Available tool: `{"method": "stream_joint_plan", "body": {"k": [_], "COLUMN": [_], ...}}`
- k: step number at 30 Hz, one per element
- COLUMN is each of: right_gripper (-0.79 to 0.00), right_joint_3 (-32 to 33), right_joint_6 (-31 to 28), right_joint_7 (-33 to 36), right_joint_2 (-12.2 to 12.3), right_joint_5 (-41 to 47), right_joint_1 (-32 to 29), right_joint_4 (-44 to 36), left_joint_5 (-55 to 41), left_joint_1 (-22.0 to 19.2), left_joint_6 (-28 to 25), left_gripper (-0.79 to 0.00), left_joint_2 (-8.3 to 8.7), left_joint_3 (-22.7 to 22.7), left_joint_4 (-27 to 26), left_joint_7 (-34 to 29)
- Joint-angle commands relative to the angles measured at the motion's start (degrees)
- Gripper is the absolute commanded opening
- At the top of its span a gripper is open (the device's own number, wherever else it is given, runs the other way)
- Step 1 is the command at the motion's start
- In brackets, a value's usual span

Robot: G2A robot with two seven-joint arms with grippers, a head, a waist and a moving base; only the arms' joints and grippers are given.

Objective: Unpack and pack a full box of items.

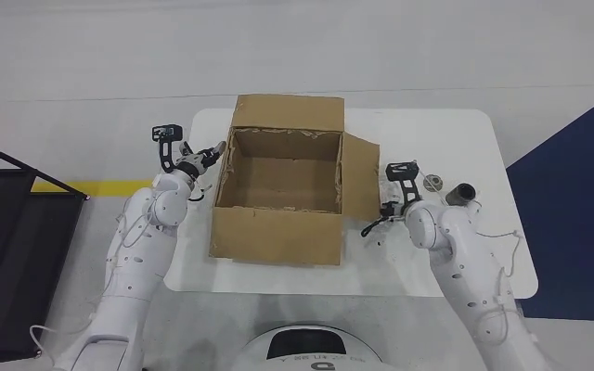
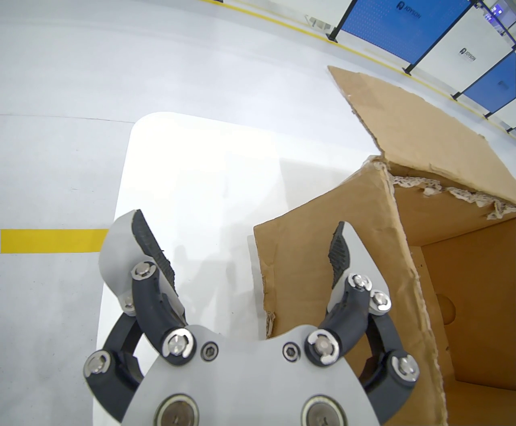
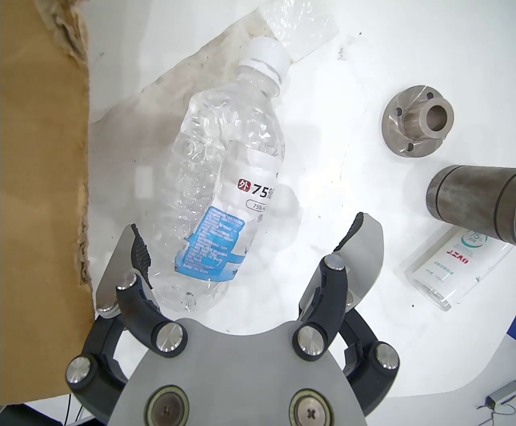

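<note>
An open cardboard box [image 1: 278, 190] stands mid-table, its inside bare as far as I see. My left gripper [image 1: 213, 150] [image 2: 240, 218] hangs open and empty at the box's left wall [image 2: 322, 250]. To the right of the box lies a clear plastic bottle [image 3: 225, 161] with a white cap, beside the box's flap [image 3: 40, 161]. My right gripper [image 3: 249, 222] is open just above the bottle's base, which sits between the fingers without being gripped.
On the white table [image 1: 436, 269] right of the bottle lie a metal flange [image 3: 419, 123] [image 1: 432, 183], a dark metal cylinder [image 3: 471, 201] [image 1: 460, 195], a small flat labelled bottle [image 3: 455, 262] and a clear plastic bag [image 3: 300, 24]. Bare table lies left of the box [image 2: 193, 169].
</note>
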Motion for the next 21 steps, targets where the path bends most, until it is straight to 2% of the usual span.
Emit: {"method": "stream_joint_plan", "body": {"k": [1,3,5,6,7,8,9,10,11,12,13,21], "right_gripper": [0.0,0.0,-0.089,-0.225,-0.305,-0.305,-0.459,-0.499,-0.6,-0.736,-0.785,-0.785], "right_joint_3": [-0.02,-0.02,-0.04,0.01,0.0,-0.02,-0.05,-0.03,0.08,0.34,0.75,9.11], "right_joint_6": [0.03,-0.22,-0.76,-0.92,-1.09,-1.25,-1.35,-1.5,-1.68,-1.97,-2.22,-6.33], "right_joint_7": [0.16,0.36,0.72,0.81,0.87,1.04,1.09,1.42,1.54,1.69,1.75,1.15], "right_joint_2": [-0.09,-0.16,-0.22,-0.24,-0.28,-0.31,-0.34,-0.37,-0.38,-0.37,-0.33,0.59], "right_joint_5": [0.28,0.52,0.99,1.1,1.22,1.37,1.43,1.58,1.7,2.07,2.3,8.66], "right_joint_1": [0.43,0.75,1.07,1.27,1.49,1.69,1.9,2.06,2.24,2.32,2.34,-1.36], "right_joint_4": [0.75,1.47,2.16,2.6,3.04,3.51,3.73,4.15,4.4,4.66,4.83,2.98], "left_joint_5": [0.0,0.0,0.0,0.0,0.0,0.0,0.0,0.0,0.0,0.0,0.0,0.0], "left_joint_1": [0.0,0.0,0.0,0.0,0.0,0.0,0.0,0.0,0.0,0.0,0.0,0.0], "left_joint_6": [0.0,0.0,0.0,0.0,0.0,0.0,0.0,0.0,0.0,0.0,0.0,0.0], "left_gripper": [0.0,0.0,0.0,0.0,0.0,0.0,0.0,0.0,0.0,0.0,0.0,0.0], "left_joint_2": [0.0,0.0,0.0,0.0,0.0,0.0,0.0,0.0,0.0,0.0,0.0,0.0], "left_joint_3": [0.0,0.0,0.0,0.0,0.0,0.0,0.0,0.0,0.0,0.0,0.0,0.0], "left_joint_4": [0.0,0.0,0.0,0.0,0.0,0.0,0.0,0.0,0.0,0.0,0.0,0.0], "left_joint_7": [0.0,0.0,0.0,0.0,0.0,0.0,0.0,0.0,0.0,0.0,0.0,0.0]}}
